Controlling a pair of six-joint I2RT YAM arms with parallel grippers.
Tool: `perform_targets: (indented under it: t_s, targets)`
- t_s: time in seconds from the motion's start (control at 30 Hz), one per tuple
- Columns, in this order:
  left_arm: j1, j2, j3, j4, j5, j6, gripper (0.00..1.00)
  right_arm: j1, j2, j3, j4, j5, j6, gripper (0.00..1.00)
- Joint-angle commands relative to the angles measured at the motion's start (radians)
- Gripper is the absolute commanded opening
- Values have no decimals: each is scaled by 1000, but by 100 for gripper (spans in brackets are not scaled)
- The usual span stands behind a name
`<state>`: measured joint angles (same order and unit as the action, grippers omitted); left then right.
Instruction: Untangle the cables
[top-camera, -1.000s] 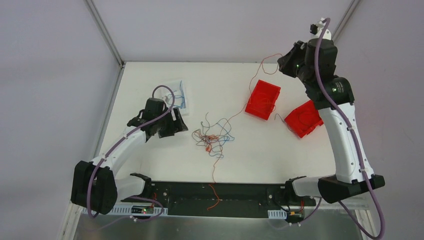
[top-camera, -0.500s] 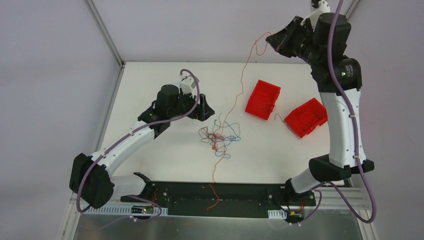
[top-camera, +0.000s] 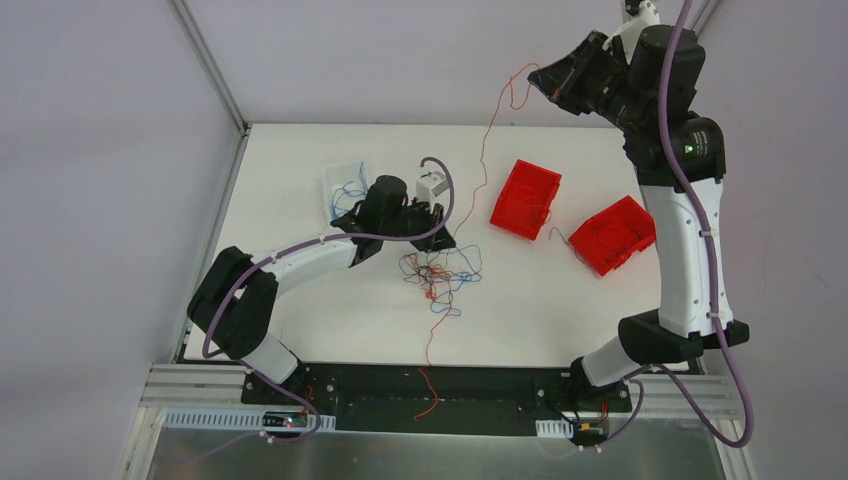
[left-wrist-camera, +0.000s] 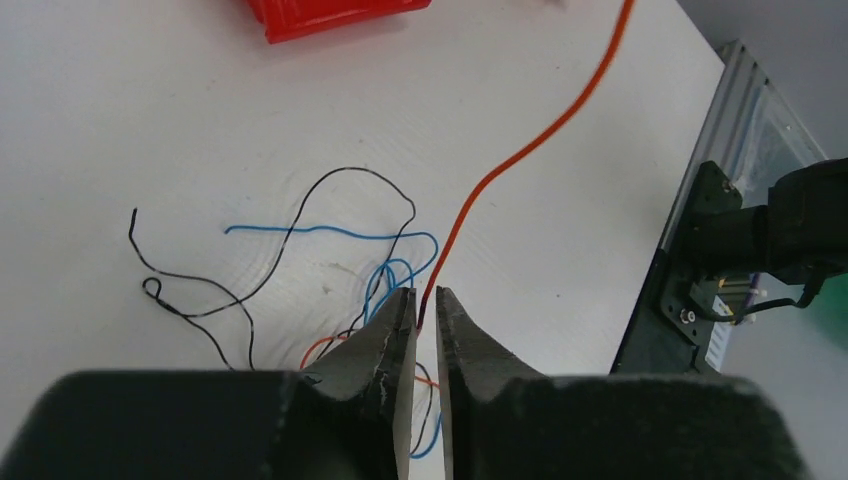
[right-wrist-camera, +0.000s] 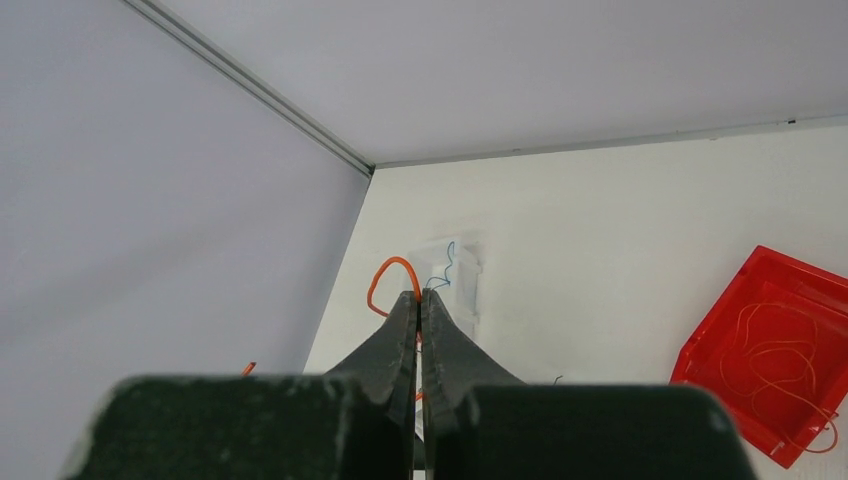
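Right gripper (top-camera: 540, 75) is high in the upper right of the top view, well above the table (top-camera: 300, 330), and its fingers are pressed together on the orange wire (top-camera: 487, 150). The right wrist view confirms it: a small orange loop (right-wrist-camera: 385, 275) pokes out just left of the tips (right-wrist-camera: 418, 297). From there the wire drops in a long line down toward frame centre and into the cables (top-camera: 435, 272), a loose knot of blue, orange, red and black strands on the white table. Left gripper (top-camera: 440, 240) is low, at the knot's upper edge. In its wrist view the fingers (left-wrist-camera: 385, 335) are nearly together with a slim gap, and the orange wire (left-wrist-camera: 520, 155) runs down from the upper right straight into that gap (left-wrist-camera: 424, 300). Whether they actually grip it, I can't tell. Around the tips lie black strands (left-wrist-camera: 290, 230) curling left and a blue strand (left-wrist-camera: 330, 232) crossing them. One thin red strand (top-camera: 428, 350) trails from the knot toward the bottom of the frame, reaching the black rail (top-camera: 500, 395) between the arm bases. Right of centre sit two red bins (top-camera: 526, 199) (top-camera: 610, 235), side by side but apart, each with thin wire coiled inside. Left of the left gripper is a clear tray (top-camera: 340, 185) with blue wire in it.
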<state>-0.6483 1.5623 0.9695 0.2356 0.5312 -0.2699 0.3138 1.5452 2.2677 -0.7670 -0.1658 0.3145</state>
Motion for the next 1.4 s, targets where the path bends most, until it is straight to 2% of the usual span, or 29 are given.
perform_targets:
  t_s: [0.0, 0.03, 0.13, 0.27, 0.37, 0.47, 0.57, 0.63, 0.73, 1.0, 1.13, 1.37]
  targets:
    - [-2, -12, 9, 104, 73, 20, 3, -3, -42, -36, 46, -4, 14, 0]
    - [-2, -14, 11, 103, 78, 19, 0, -5, -50, -58, 49, 0, 10, 0]
    - [-2, -44, 42, 40, 43, 32, 0, -5, -97, -163, 59, 23, -7, 0]
    - [-2, -131, 179, -121, -36, 105, 0, -4, -228, -490, 146, 29, -15, 0]
    - [-2, -140, 384, -304, -65, 141, 0, -4, -356, -814, 320, -97, 5, 0]
    - [-2, -131, 541, -375, -55, 115, 0, -2, -472, -1137, 547, -256, 35, 0]
    - [-2, -110, 631, -400, -32, 61, 0, 6, -552, -1294, 732, -333, 46, 0]
    - [-2, -95, 656, -402, -4, 19, 0, 18, -562, -1338, 776, -361, 32, 0]
    - [-2, -76, 659, -403, 30, -24, 0, 46, -553, -1366, 830, -409, -7, 9]
    - [-2, -75, 598, -402, 11, -43, 0, 107, -593, -1448, 998, -391, -26, 6]
    - [-2, -76, 584, -402, 20, -63, 0, 129, -577, -1437, 980, -388, -64, 12]
    - [-6, -92, 552, -403, 61, -133, 0, 190, -530, -1391, 937, -355, -162, 14]
